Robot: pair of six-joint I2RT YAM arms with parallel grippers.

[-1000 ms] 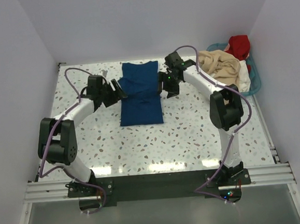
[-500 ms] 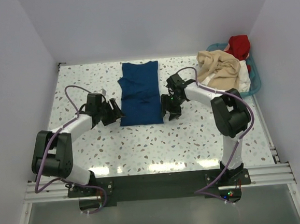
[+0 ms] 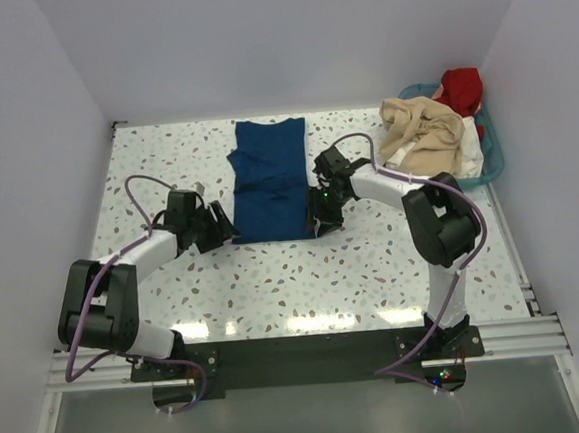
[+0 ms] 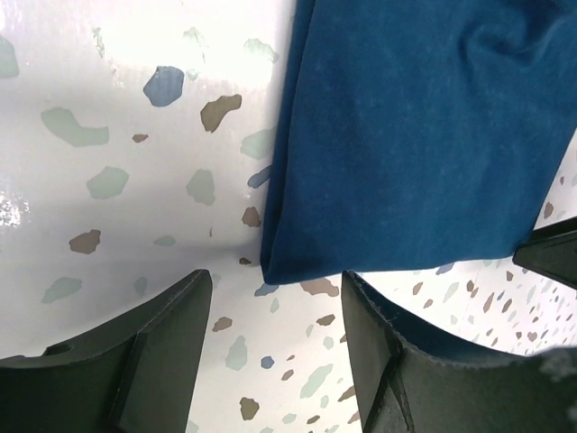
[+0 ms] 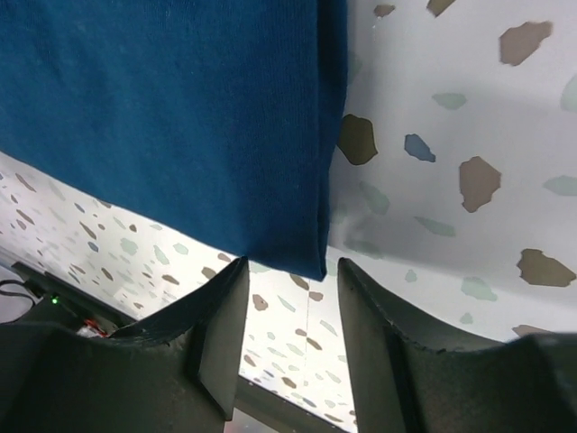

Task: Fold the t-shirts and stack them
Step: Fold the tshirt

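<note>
Plainly released, the left gripper and right gripper each straddle a navy t-shirt corner just ahead of their tips.

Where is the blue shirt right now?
In the top view, the blue shirt lies on the table, center-back, its near corners between the open left gripper and right gripper.

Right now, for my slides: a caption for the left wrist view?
Open left pincer framing a corner of the navy t-shirt on the speckled table.

Bare table lies open below the navy t-shirt (basket crowds the far-right corner).
</note>
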